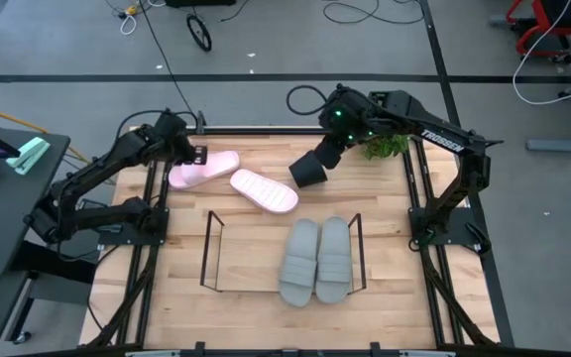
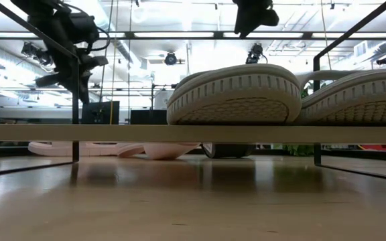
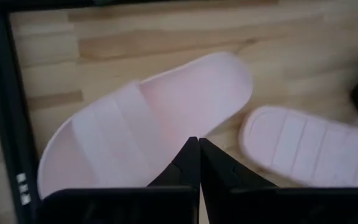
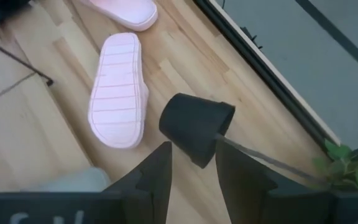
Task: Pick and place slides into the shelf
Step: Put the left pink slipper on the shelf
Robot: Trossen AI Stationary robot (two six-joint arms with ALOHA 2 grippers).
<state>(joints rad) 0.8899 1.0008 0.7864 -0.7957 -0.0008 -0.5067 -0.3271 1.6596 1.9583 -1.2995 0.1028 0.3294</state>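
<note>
One pale pink slide (image 1: 204, 171) lies strap up near the table's far left corner. My left gripper (image 1: 198, 155) hangs above it, shut (image 3: 198, 144), well off the table in the low view (image 2: 79, 63). The second pink slide (image 1: 264, 190) lies sole up just to its right (image 4: 120, 87). Two grey slides (image 1: 300, 260) (image 1: 333, 258) rest side by side, soles down, in the right half of the black wire shelf (image 1: 209, 253). My right gripper (image 1: 330, 149) is open (image 4: 193, 165) and held high over the far middle of the table.
A small black plant pot (image 1: 308, 171) lies on its side under my right gripper, its green plant (image 1: 385, 147) trailing toward the far right corner. Black metal rails (image 1: 151, 228) border the table. The shelf's left half holds no slide.
</note>
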